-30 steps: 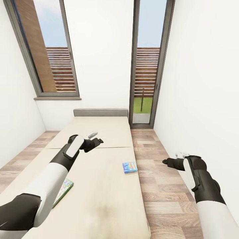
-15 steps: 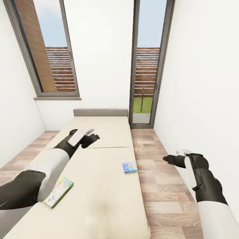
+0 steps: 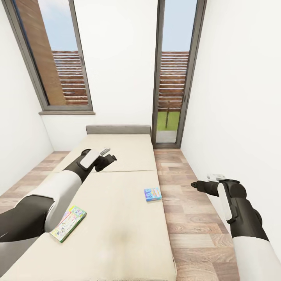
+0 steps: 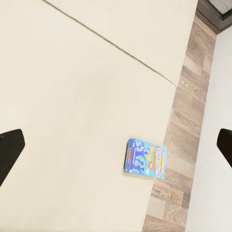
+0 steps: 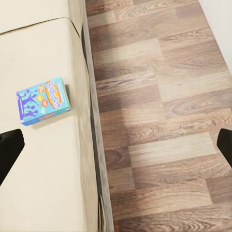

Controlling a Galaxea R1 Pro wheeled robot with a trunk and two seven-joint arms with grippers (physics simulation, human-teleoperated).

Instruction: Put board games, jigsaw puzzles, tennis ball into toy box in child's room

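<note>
The bed (image 3: 117, 203) runs away from the robot toward the window wall; a blue board game (image 3: 152, 194) lies flat near the bed's right edge, beside the wooden floor (image 3: 187, 218); a green board game (image 3: 68, 223) lies flat near the left edge, just beside the left forearm. The left gripper (image 3: 110, 158) hovers over the middle of the mattress, its fingers (image 4: 9, 152) spread wide and holding nothing; the right gripper (image 3: 194, 184) hangs over the floor, fingers (image 5: 9, 150) likewise wide apart and empty; both are well apart from the blue box.
</note>
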